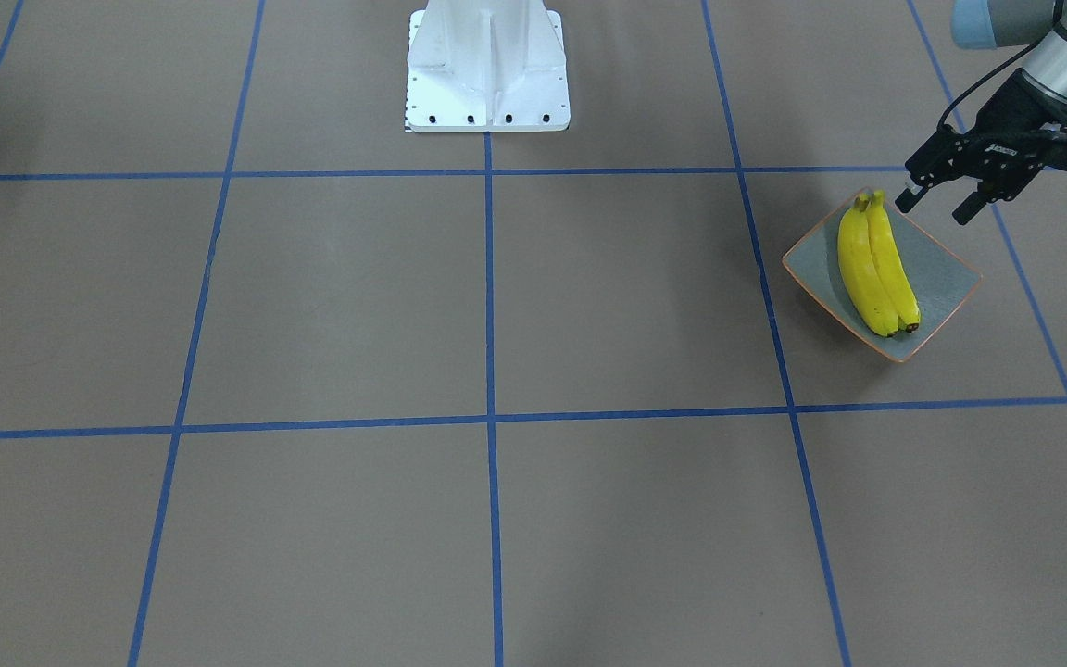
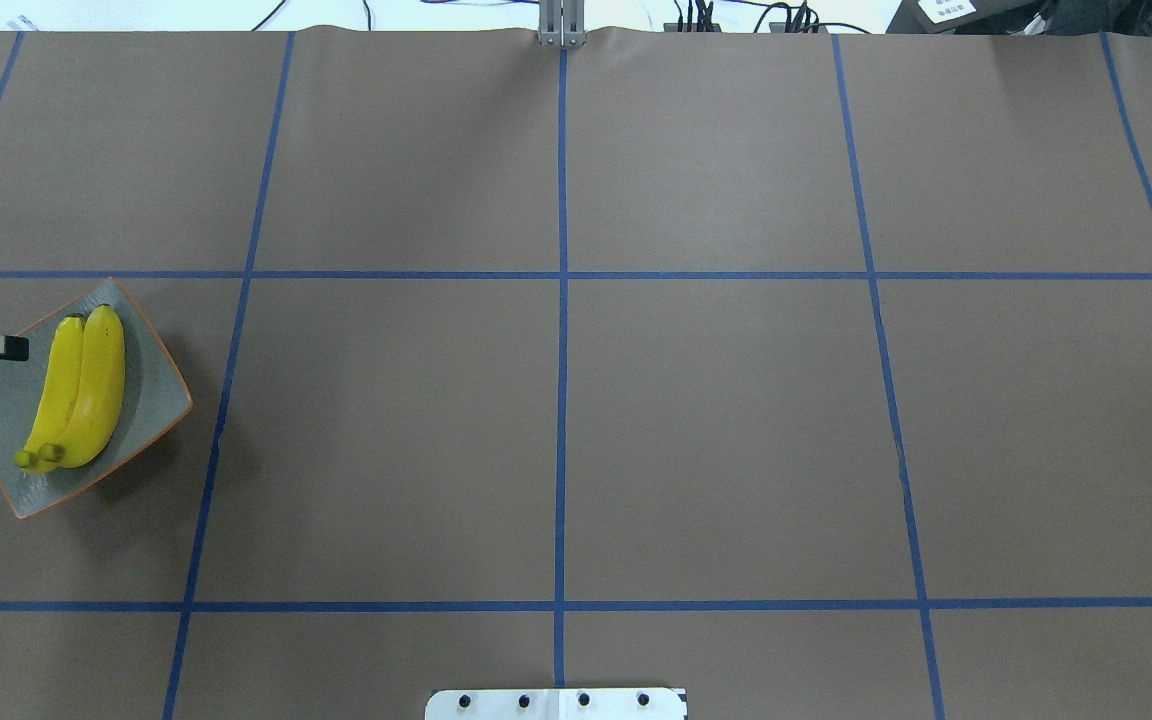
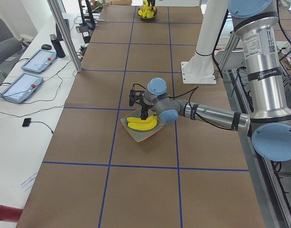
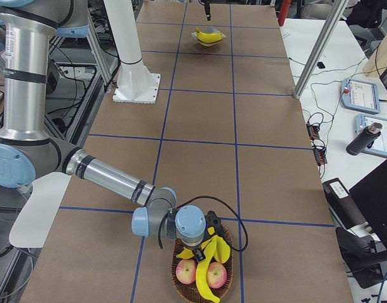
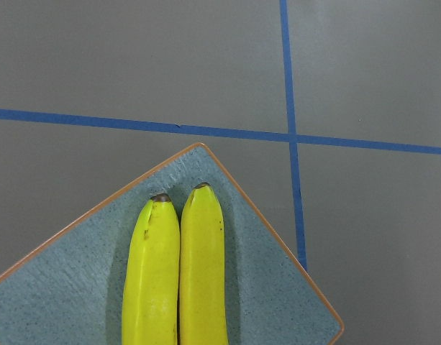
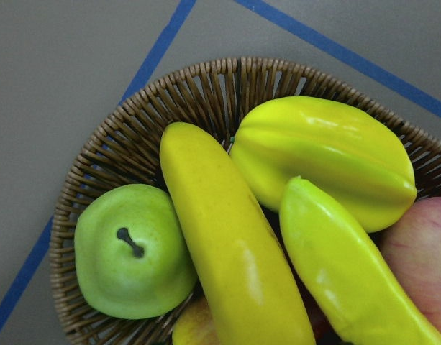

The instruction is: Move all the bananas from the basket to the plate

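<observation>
Two yellow bananas (image 1: 876, 269) lie side by side on the grey-green plate (image 1: 943, 270) with an orange rim, also clear in the left wrist view as bananas (image 5: 180, 273) on the plate (image 5: 62, 287). My left gripper (image 1: 936, 206) hovers open and empty just beyond the plate's corner. The wicker basket (image 6: 206, 86) holds two more bananas (image 6: 227, 251). My right gripper (image 4: 210, 235) hangs directly over the basket (image 4: 178, 273); it is mostly open, though I cannot tell whether it is closing.
In the basket a green apple (image 6: 134, 251), a yellow star fruit (image 6: 328, 158) and red apples (image 4: 188, 271) crowd the bananas. The white post stands at the table's edge. Tablets and cables lie on the side desk (image 3: 22, 85).
</observation>
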